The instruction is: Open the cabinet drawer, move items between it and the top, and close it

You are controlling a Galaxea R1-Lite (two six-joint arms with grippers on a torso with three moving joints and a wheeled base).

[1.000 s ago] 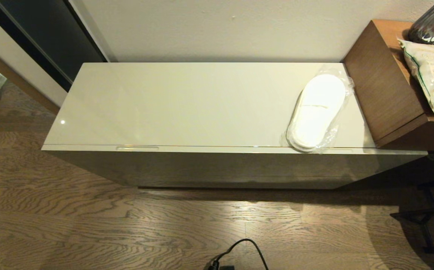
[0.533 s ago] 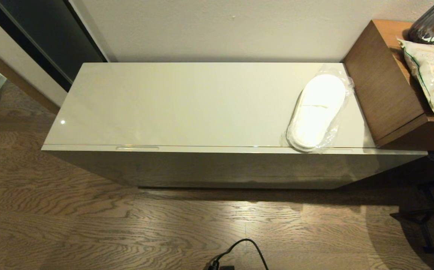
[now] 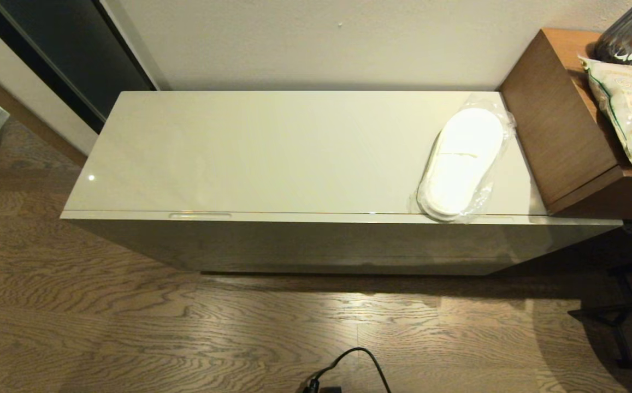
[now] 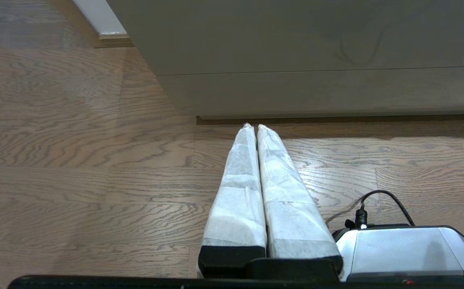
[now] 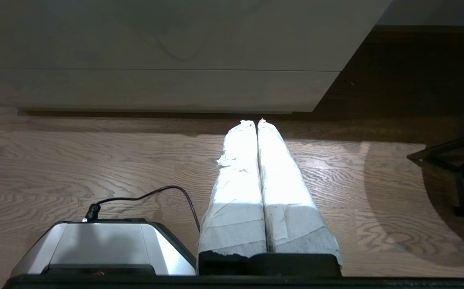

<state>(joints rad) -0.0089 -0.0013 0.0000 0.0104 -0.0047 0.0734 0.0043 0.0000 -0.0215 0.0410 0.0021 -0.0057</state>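
Since nothing's begun: both arms hang low by the floor, well short of the cabinet, prob. parked.
L claw: left gripper (image 4: 253,127), clenched, wrapped fingers pressed together, holding nothing.
R claw: right gripper (image 5: 254,122), same, clenched on nothing.
Drawer: the cabinet drawer (image 3: 343,218) is fully in; notch (image 3: 200,215) at front-left edge is the likely pull point.
Item: slippers (image 3: 460,161) in clear bag, on the top (image 3: 272,153), far right, beside wooden side unit (image 3: 559,117).
Axis: long axis runs near-to-far, tilted; the far end leans right.
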